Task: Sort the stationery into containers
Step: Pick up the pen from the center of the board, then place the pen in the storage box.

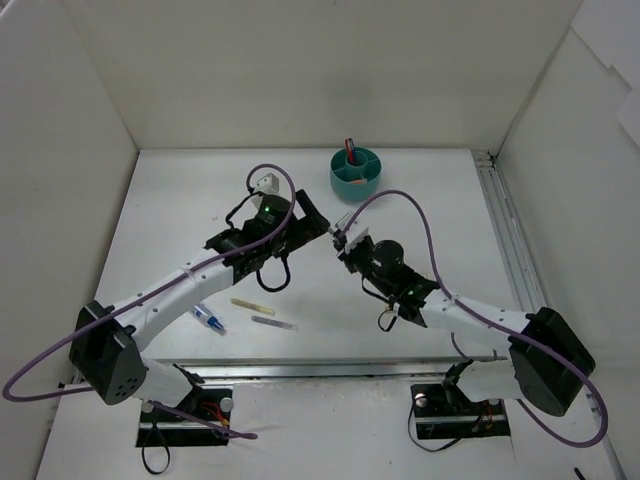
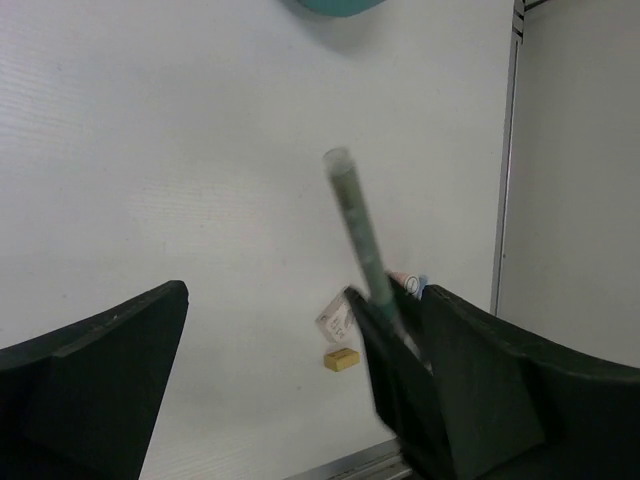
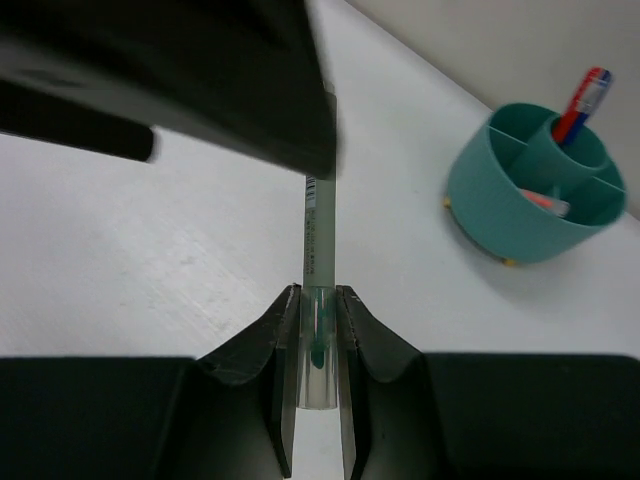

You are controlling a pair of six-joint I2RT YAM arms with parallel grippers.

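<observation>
Sorting stands partway: right pincer [image 3: 318, 300] clamped on a clear green pen [image 3: 317, 245], left pincer [image 2: 305, 310] gaping empty opposite; teal organiser [image 3: 520, 220] ahead holds a red-blue pen [image 3: 584, 100]; three pens [image 1: 253, 304] lie loose behind both.

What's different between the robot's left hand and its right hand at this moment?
The left hand has its fingers spread wide, while the right hand has its fingers pressed together. The right hand grips a green pen near one end; the left hand grips nothing. Both are black and two-fingered, and they meet close together at that pen.
</observation>
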